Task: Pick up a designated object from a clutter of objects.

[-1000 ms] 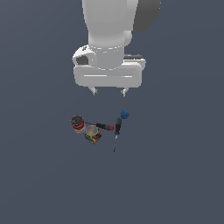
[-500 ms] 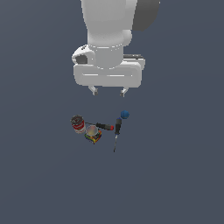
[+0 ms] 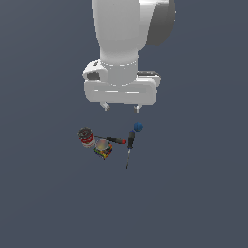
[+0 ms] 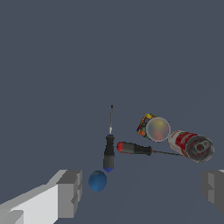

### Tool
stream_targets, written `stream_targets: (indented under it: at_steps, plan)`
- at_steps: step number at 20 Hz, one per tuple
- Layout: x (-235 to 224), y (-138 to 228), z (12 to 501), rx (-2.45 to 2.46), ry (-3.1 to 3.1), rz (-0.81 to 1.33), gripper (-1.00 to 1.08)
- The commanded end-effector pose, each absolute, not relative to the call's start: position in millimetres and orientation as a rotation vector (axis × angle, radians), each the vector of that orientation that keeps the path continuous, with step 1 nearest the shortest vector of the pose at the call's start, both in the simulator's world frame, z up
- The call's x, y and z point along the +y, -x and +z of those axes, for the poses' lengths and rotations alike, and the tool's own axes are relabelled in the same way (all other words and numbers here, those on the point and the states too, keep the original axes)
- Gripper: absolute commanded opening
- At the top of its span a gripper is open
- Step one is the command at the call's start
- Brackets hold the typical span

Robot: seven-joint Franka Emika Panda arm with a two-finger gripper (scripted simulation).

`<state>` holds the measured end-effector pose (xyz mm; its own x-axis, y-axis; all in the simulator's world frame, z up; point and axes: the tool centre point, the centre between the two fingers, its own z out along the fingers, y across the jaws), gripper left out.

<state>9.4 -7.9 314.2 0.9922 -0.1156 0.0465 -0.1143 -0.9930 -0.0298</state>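
Note:
The designated object, a slim screwdriver (image 3: 130, 144) (image 4: 109, 148) with a dark bluish-black handle and a thin shaft, lies flat on the floor within the clutter. My gripper (image 3: 121, 107) (image 4: 142, 190) hovers above the clutter, open and holding nothing. Its fingers (image 4: 70, 192) stand wide apart in the wrist view. The gripper is well above the screwdriver and touches nothing.
A blue ball (image 3: 138, 127) (image 4: 97, 180) sits at the screwdriver's handle end. A black screwdriver with a red end (image 3: 115, 140) (image 4: 133, 148) lies beside it, pointing at a red-and-white can (image 3: 86, 137) (image 4: 191, 146). A colourful block (image 3: 102, 147) (image 4: 153, 127) sits near the can.

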Motion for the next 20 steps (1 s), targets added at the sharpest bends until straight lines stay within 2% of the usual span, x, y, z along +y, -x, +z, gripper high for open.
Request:
stream_targets:
  at_steps: [1, 11, 20]
  plan:
    - [-5.9, -11.9, 299.5, 0.185, 3.11, -0.069, 1.0]
    - [8.4, -18.2, 200.3, 0.22, 3.12, -0.04, 1.0]
    - [22.7, -4.9, 108.3, 0.248, 3.128, -0.013, 1.0]
